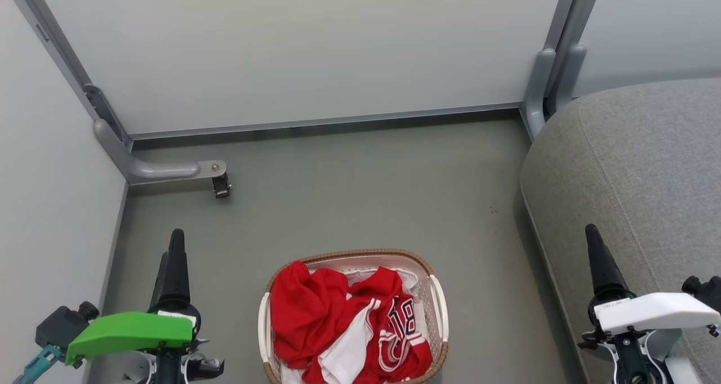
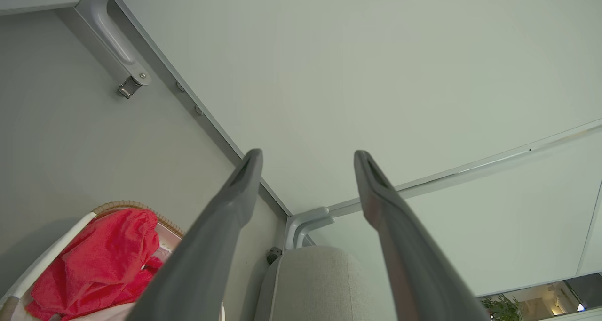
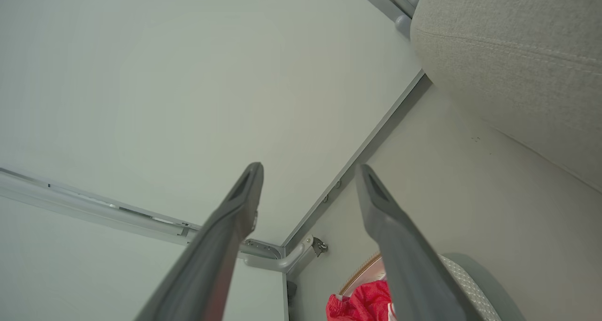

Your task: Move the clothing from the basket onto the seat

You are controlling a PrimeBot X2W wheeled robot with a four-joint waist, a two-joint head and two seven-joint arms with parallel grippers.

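Basket [image 1: 360, 254]: stands on the grey floor [image 1: 366, 192], low in the middle of the head view and between the two grippers. It is white and perforated, with a brown woven rim and a white handle on each side.
Clothing [image 1: 315, 311]: all of it lies heaped in the basket. The plain red garment is bunched on the robot's left side, with a fold riding up at the rim.
Jersey [image 1: 401, 327]: crumpled on the right side of the basket, touching the plain red garment. Its white stripes and black-white lettering face up.
White cloth [image 1: 349, 350]: a patch between the two red pieces; I cannot tell what it belongs to.
Seat [image 1: 648, 175]: a large grey cushion on the robot's right, with a strip of floor between it and the basket.
Left gripper [image 2: 308, 158]: hovers left of the basket, touching nothing.
Left fingers [image 2: 235, 203]: spread wide apart, with nothing between them.
Right gripper [image 3: 309, 170]: hangs over the near edge of the seat in the head view.
Right fingers [image 3: 400, 245]: also spread wide, holding nothing.
Wall panel [image 1: 310, 52]: pale, beyond the floor, with a grey metal foot [image 1: 163, 170] at its left corner.
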